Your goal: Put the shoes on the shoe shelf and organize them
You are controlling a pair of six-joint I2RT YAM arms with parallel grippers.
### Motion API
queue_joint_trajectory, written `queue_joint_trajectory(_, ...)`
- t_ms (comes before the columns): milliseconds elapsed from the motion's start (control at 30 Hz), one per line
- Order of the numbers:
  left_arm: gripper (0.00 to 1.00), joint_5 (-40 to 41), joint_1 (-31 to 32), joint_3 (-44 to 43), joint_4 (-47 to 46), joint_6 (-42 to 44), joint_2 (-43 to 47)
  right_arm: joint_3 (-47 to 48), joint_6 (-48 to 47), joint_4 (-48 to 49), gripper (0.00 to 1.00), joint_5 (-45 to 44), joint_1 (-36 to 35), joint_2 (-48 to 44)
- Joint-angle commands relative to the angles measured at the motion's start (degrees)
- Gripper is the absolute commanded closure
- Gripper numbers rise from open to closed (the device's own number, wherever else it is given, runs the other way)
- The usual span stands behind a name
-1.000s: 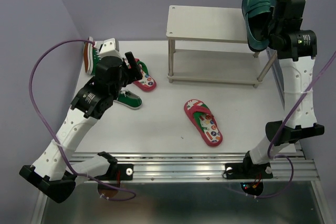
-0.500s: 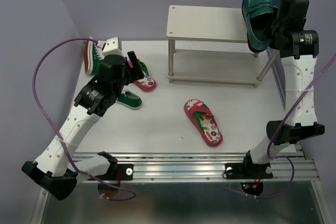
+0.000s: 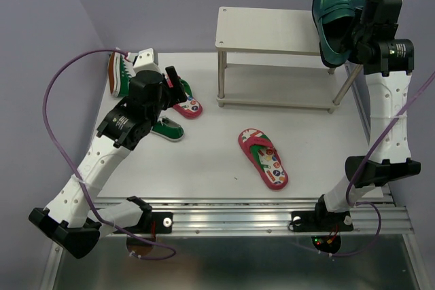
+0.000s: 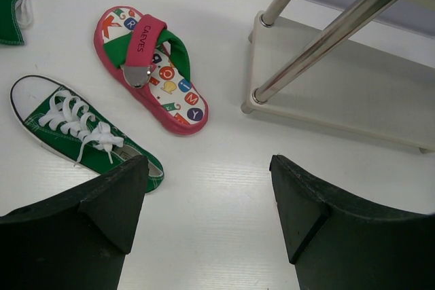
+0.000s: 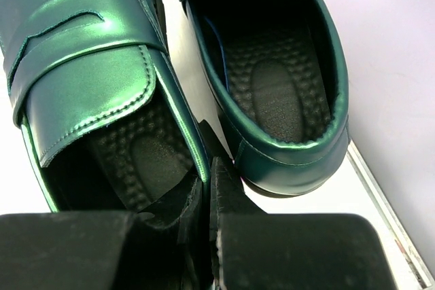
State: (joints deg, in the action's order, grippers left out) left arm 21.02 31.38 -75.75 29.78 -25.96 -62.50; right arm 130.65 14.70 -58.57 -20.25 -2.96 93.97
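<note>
My right gripper [image 3: 346, 34] is shut on the side wall of a shiny dark teal loafer [image 3: 332, 10] and holds it toe-up above the right end of the pale shoe shelf [image 3: 268, 30]. In the right wrist view the fingers [image 5: 209, 181] pinch that loafer [image 5: 88, 66], and the second loafer [image 5: 279, 79] sits beside it on the shelf top. My left gripper [image 3: 173, 85] is open and empty above the table [image 4: 207, 168]. Near it lie a red flip-flop [image 4: 149, 66] and a green sneaker [image 4: 75, 130]. Another flip-flop [image 3: 264, 159] lies mid-table.
A second green sneaker [image 3: 115, 73] stands on its side at the table's far left edge. The shelf's metal legs [image 4: 306, 49] and lower board [image 4: 353, 100] are just right of my left gripper. Purple walls close in behind and on both sides.
My left arm has shifted slightly toward the shelf. My right gripper has held the loafer almost still above the shelf's right end.
</note>
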Motion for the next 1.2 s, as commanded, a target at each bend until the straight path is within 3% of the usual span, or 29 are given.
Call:
queue_joint_trajectory(0, 0.17, 0.8, -0.2, -0.8, -1.7, 0.0, 0.9, 2.7, 3.9, 11.6, 0.99, 3.7, 0.0, -1.9)
queue_joint_trajectory(833, 0.17, 0.3, -0.2, -0.3, -1.6, -0.9, 2.1, 0.6, 6.7, 14.0, 0.99, 5.0, 0.0, -5.7)
queue_joint_trajectory(1167, 0.17, 0.2, -0.2, 0.0, -1.7, -0.9, 2.2, -2.9, 6.0, 14.2, 0.99, 1.5, 0.0, -6.3)
